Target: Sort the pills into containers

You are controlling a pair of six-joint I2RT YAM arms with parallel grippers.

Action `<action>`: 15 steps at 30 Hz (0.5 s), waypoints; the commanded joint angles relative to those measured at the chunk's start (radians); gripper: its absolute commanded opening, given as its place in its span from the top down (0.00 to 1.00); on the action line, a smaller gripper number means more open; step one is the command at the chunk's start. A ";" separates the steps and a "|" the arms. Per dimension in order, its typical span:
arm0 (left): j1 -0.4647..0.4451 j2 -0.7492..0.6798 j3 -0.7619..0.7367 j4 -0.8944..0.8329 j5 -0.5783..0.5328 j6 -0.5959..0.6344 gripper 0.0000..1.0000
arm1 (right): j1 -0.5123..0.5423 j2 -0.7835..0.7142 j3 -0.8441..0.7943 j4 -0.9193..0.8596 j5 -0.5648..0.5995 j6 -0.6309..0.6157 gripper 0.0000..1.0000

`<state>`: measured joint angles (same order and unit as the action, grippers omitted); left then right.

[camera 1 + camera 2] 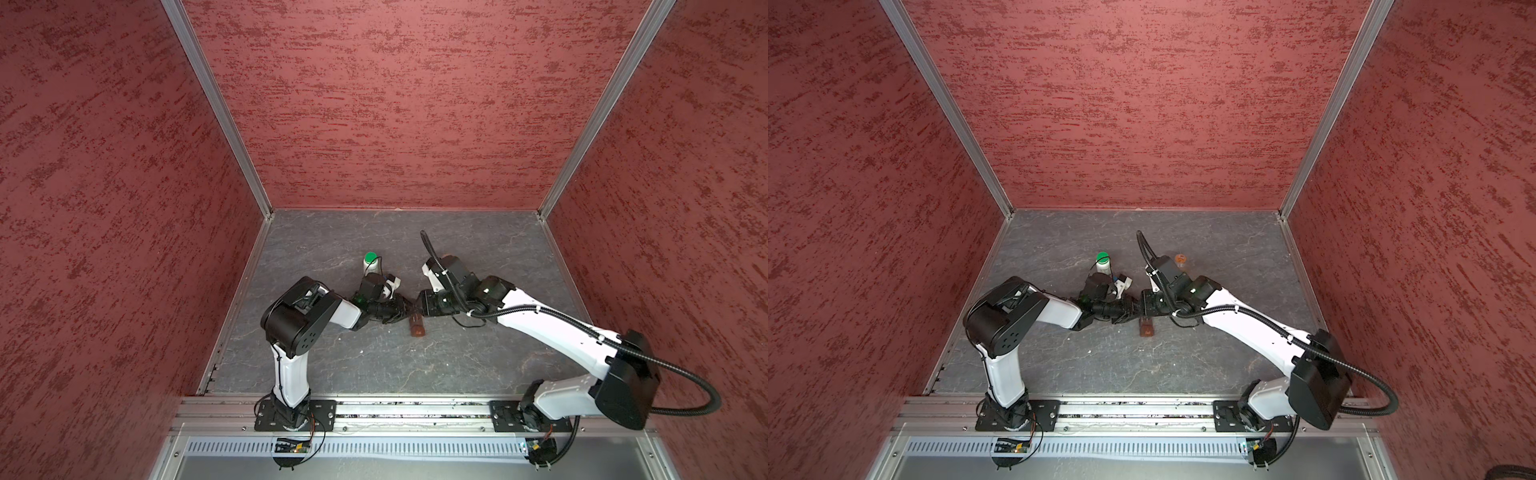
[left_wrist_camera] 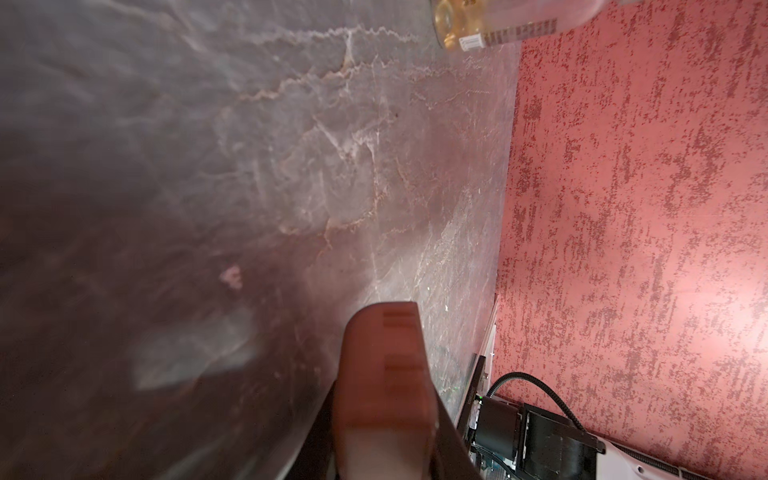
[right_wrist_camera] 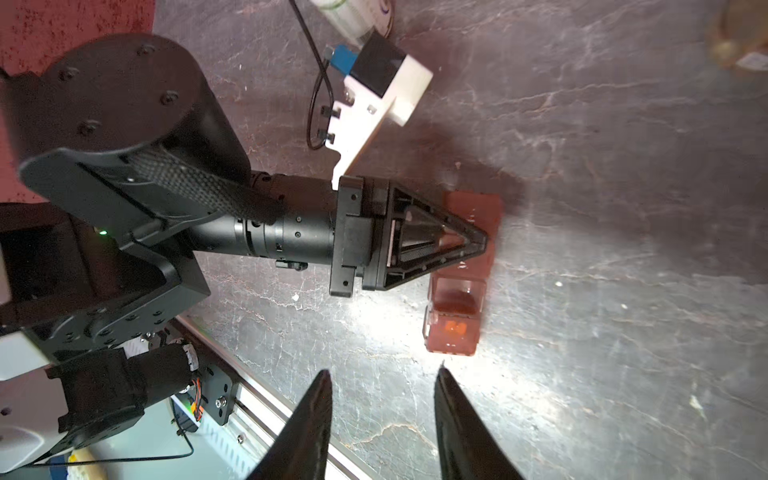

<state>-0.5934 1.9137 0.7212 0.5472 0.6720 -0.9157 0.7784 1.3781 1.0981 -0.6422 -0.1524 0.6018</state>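
Sorting looks barely begun: the box is held at mid-desk with little visibly in it.

The left tool [image 3: 478, 243] is pinched on the red box [image 3: 455, 316], which lies near the middle of the desk [image 1: 478, 365]; whether it grips lid or wall is hidden behind its tip. The right tool [image 3: 383, 370] hovers beside the box, spread and empty. One end cell shows something orange, pill or label unclear. The green-capped bottle [image 1: 370, 261] and the jar [image 1: 1180, 259] stand toward the back edge, the jar partly hidden by the right arm. White specks [image 3: 559, 284] on the desk may be pills but are too small to tell.

left gripper [image 3: 480, 242] clamped, right gripper [image 3: 383, 370] parted
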 commanded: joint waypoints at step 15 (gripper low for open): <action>0.007 0.041 0.024 -0.028 -0.013 0.042 0.55 | -0.044 -0.052 -0.027 -0.037 0.053 -0.012 0.58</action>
<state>-0.5938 1.9324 0.7574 0.5396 0.6724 -0.8993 0.7422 1.3434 1.0626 -0.6643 -0.1265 0.6006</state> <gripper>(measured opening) 0.441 0.424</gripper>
